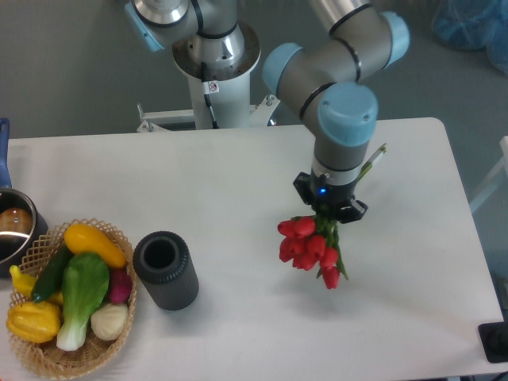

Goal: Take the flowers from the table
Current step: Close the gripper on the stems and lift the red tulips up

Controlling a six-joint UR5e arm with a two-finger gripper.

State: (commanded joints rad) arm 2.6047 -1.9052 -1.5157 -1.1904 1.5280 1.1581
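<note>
We see the arm reaching down over the right half of the table (238, 182), its gripper (329, 208) planted on the flowers (309, 248) just where the leaves give way to the red heads. The fingers are clamped on the stems; the bunch hangs well above the table, and the soft shadow under the heads fits with its being lifted. The stems run up and to the right behind the wrist, their green tips showing near its far side, so we judge the grip is taken near the heavy flower end, which would keep the heads from drooping. Well apart to the left stand a dark cylinder (165, 270) with an open top, a wicker basket (71, 349) of vegetables, and a pot (16, 230) at the table's edge. Nothing near the flowers blocks a further straight lift.
</note>
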